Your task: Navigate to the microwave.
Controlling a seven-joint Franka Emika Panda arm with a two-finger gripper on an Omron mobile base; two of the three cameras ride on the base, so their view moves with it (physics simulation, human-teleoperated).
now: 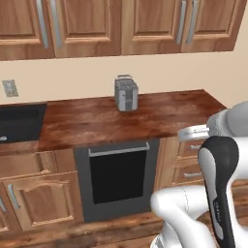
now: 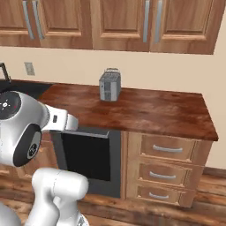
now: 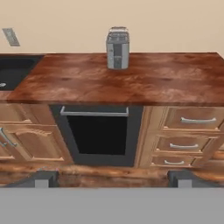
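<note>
I can't find the microwave in any of my feeds right now; what I'm facing is a stretch of reddish wooden counter [image 1: 97, 121] with a small grey toaster [image 1: 126, 93] standing upright near the back wall, roughly above a black-fronted built-in appliance [image 1: 117, 174] with a silver bar handle along its top edge. To the right of that dark panel is a stack of three drawers [image 2: 167, 170] with silver handles, and to its left a wooden cabinet door [image 1: 34, 201]. A dark sink basin [image 1: 19, 121] sits in the counter at the far left, with a wall outlet [image 1: 9, 87] on the beige wall above it. Wooden upper cabinets [image 2: 119, 22] run along the top. On the hand feed my gripper [image 3: 112, 179] shows two dark fingertips [image 3: 41, 178] set wide apart at the bottom edge, spread fully with nothing between them, aimed at the black panel and counter front from well back.
</note>
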